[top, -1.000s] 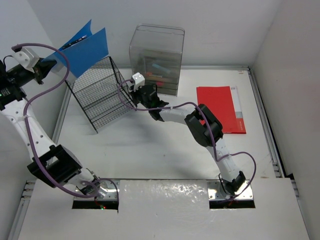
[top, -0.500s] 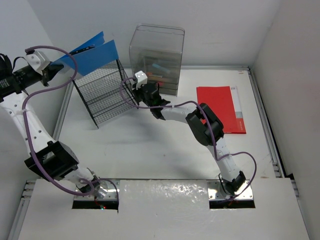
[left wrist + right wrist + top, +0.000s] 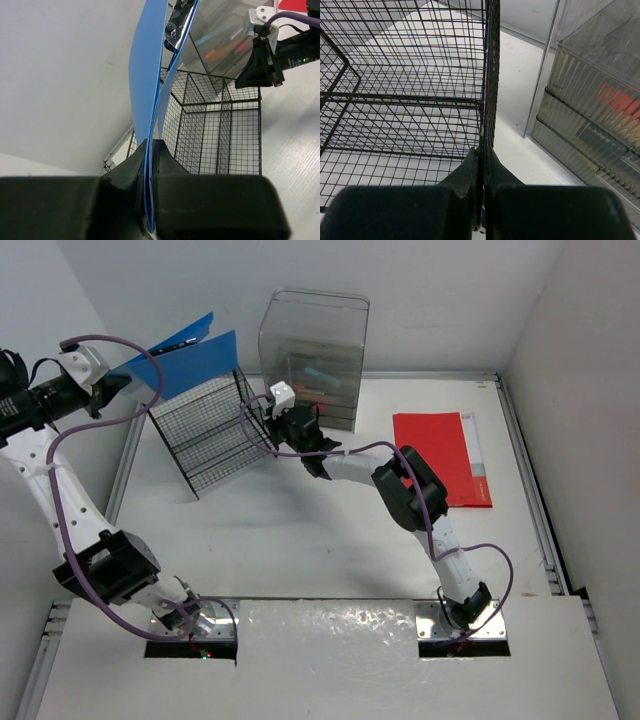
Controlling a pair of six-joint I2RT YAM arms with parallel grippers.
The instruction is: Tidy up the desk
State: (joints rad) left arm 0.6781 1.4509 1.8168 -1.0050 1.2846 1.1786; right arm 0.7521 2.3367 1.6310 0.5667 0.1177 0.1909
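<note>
Left end effector [image 3: 149, 146] pinches the blue folder [image 3: 190, 355] just above the rack [image 3: 205, 435], right end effector [image 3: 482, 152] clamps the rack's wall, red folder [image 3: 440, 455] lies unfiled on the counter [image 3: 300, 540] beneath, so roughly halfway, I'd judge.
</note>
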